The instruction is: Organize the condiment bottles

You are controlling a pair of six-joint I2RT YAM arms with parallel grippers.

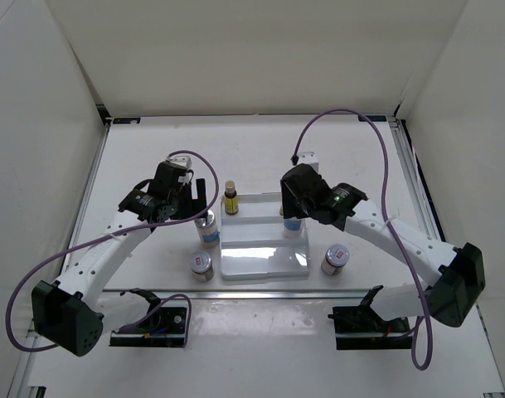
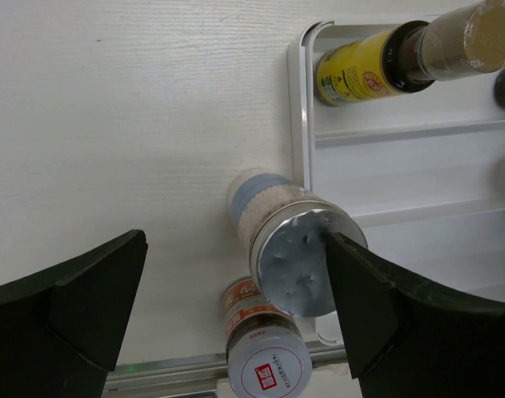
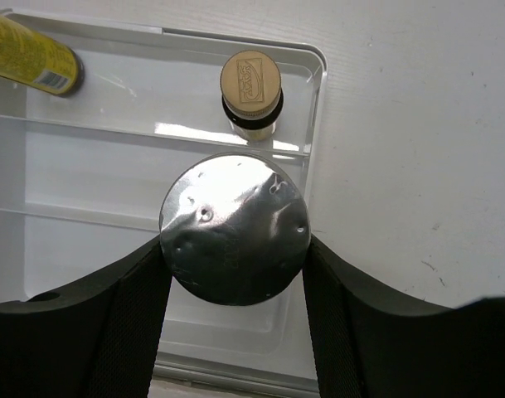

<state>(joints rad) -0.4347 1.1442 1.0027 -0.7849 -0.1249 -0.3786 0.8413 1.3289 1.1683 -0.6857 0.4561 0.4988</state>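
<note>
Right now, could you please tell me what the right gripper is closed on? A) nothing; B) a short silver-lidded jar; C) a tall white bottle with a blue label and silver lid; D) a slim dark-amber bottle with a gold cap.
C: the fingers of the right gripper press both sides of the silver lid of the tall white bottle.

The white stepped rectangular plastic tray (image 1: 264,264) is plain; the white table (image 2: 111,124) shows faint wood grain. The slim dark-amber glass bottle (image 2: 376,70) carries a yellow label and a gold cap. The tall white plastic bottle (image 2: 289,245) has a pale-blue label band and a silver lid. The second tall white bottle (image 3: 235,240) presents a dimpled silver lid. The short silver-lidded jar (image 2: 264,352) bears a white lid sticker with red print.
</note>
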